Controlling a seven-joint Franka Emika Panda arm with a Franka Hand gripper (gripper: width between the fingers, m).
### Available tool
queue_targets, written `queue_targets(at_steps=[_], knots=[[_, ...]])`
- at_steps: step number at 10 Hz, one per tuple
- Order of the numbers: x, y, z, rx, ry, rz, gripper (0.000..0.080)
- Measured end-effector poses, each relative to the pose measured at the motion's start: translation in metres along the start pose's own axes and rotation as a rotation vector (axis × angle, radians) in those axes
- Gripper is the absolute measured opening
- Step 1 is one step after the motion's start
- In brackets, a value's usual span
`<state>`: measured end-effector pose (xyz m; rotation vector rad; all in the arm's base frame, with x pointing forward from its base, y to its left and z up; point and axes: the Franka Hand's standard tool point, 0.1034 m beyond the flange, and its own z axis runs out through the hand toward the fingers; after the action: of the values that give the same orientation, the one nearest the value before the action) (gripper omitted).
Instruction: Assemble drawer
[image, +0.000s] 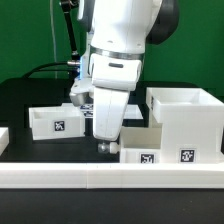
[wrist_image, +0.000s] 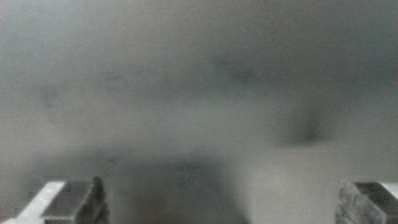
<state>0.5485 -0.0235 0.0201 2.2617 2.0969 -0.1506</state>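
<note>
My gripper (image: 107, 146) points down, low over the table between two white parts. A small white open box part (image: 55, 120) with a marker tag stands to the exterior view's left of it. A larger white open box (image: 186, 118) with a lower white section (image: 138, 146) stands to the right, close beside my fingertips. In the wrist view my fingers (wrist_image: 71, 202) stand far apart, so my gripper (wrist_image: 222, 205) is open. Only a blurred grey surface shows between them; I cannot tell what it is.
A long white rail (image: 110, 176) runs along the table's front edge. The arm's white body (image: 115, 60) hides the table behind it. A black cable (image: 50, 68) hangs at the back left. A small white edge (image: 3, 136) shows at the far left.
</note>
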Motion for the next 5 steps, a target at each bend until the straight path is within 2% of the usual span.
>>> queue_targets(at_steps=[1,2,3,5], knots=[[-0.004,0.01,-0.007,0.0,-0.005,-0.106,0.0649],[-0.001,0.017,-0.009,0.006,-0.01,-0.106,0.0649],[0.008,0.022,-0.009,0.019,-0.013,-0.113,0.0649],[0.023,0.027,-0.011,0.016,-0.006,-0.133,0.0649]])
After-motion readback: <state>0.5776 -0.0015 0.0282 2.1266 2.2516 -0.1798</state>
